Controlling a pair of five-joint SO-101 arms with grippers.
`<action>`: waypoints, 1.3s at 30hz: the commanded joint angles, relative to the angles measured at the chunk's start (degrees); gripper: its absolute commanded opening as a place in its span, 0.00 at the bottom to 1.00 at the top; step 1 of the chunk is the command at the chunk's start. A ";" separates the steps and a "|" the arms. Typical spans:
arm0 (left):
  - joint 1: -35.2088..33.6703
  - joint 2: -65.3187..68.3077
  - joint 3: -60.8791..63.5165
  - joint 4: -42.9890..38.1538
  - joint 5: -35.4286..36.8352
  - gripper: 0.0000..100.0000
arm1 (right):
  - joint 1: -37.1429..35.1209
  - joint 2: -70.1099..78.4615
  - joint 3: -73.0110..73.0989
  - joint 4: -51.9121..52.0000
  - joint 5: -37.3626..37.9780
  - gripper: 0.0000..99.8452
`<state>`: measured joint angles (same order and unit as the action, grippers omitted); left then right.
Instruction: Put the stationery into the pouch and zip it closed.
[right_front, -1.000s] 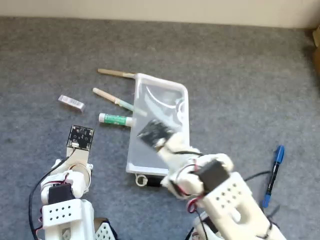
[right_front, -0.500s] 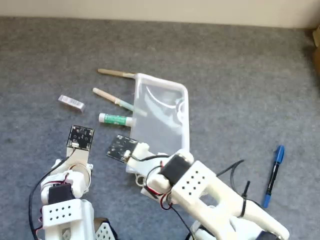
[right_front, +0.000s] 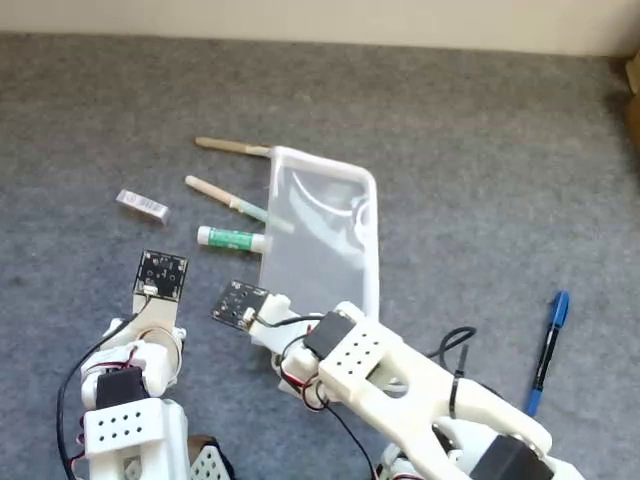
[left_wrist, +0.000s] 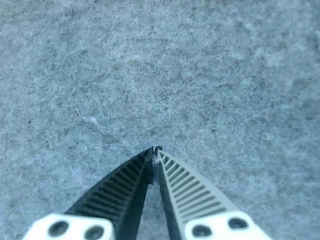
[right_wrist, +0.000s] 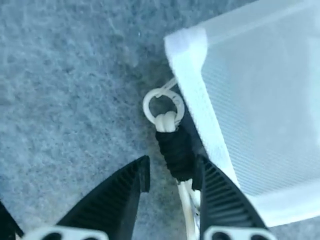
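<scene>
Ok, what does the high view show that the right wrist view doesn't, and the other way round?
High view, not the wrist view: two pencils, a glue stick, an eraser and a blue pen. Right wrist view, not the high view: the zipper ring, and its black pull between the fingers of the open right pincer. Both: the pouch on the grey mat.

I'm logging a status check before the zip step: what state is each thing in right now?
left gripper: shut, holding nothing.
right gripper: open, jaws either side of the zipper pull.
pouch: lying flat; cannot tell whether the zip is open or closed.
blue pen: lying outside the pouch, well apart from it.
</scene>
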<state>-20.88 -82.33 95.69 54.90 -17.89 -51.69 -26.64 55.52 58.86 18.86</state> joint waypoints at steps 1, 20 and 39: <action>0.92 -0.40 0.04 -0.88 0.44 0.03 | 2.86 0.75 -0.40 -2.33 -0.70 0.13; 0.92 -0.40 0.04 -0.88 0.44 0.03 | 3.47 14.11 -0.48 -6.11 -0.62 0.11; 0.92 -0.40 0.04 -0.88 0.44 0.03 | 8.40 -14.90 8.13 -3.56 -1.05 0.00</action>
<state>-20.88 -82.33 95.69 54.90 -17.89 -44.40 -33.14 62.64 56.04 18.77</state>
